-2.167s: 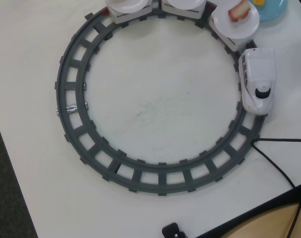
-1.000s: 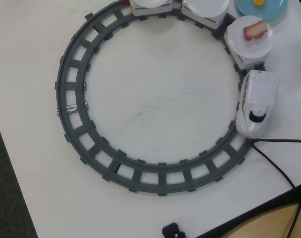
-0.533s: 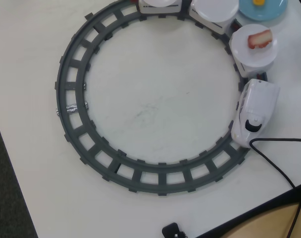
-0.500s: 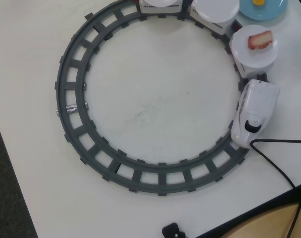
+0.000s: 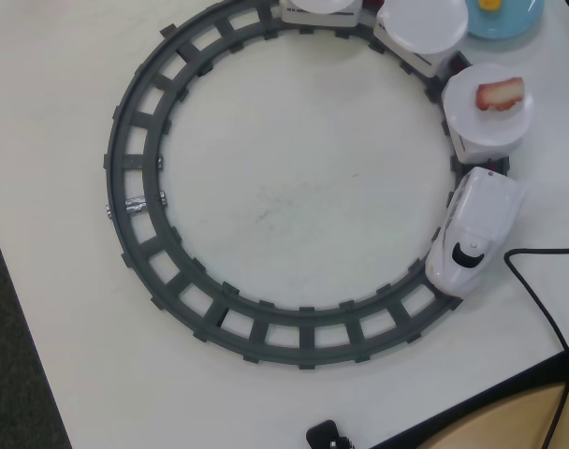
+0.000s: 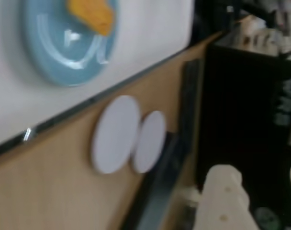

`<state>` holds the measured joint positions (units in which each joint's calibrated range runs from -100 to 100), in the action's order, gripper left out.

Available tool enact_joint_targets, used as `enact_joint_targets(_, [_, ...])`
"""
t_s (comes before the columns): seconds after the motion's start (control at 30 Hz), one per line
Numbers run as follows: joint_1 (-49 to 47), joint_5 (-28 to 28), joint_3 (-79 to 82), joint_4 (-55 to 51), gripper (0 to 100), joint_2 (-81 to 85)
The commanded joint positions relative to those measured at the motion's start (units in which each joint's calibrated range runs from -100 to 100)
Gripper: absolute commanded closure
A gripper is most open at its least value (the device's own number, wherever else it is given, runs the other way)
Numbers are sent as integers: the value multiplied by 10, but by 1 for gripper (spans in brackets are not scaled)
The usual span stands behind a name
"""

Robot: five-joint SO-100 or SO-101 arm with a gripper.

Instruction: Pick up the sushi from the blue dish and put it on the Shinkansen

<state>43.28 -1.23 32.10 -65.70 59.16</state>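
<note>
Sushi (image 6: 90,14) is lying on the blue dish (image 6: 64,57), up and left of the gripper (image 6: 260,191), whose pale fingers (image 6: 222,201) are standing apart, holding nothing.

No text, label, brand, number or sign could be read in either view, except the letters WRS in the wrist view. In the overhead view, the Shinkansen (image 5: 469,238) carried no legible lettering on its white shell, and the grey track (image 5: 135,234) it stood on was unmarked. In the wrist view, the blue dish (image 6: 64,52) bore only glare streaks, no print. To the right of that dish, the dark shelving (image 6: 260,96) held pale blurred lettering, but it could be made out as WRS. The two white discs (image 6: 128,136) below the dish were blank.
</note>
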Motion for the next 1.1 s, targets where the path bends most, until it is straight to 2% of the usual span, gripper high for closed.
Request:
enact_joint_targets(0.0, [8, -3, -210, -8, 90, -144])
enact_joint_targets(0.3, [73, 4, -595, -147, 88, -468])
enact_joint_targets(0.5, [79, 102, -771, -280, 83, -695])
enact_joint_targets(0.7, [72, 197, -822, -303, 83, -836])
enact_joint_targets(0.97, [16, 225, -822, -273, 82, -931])
enact_joint_targets(1.07, [-34, 225, -822, -270, 78, -940])
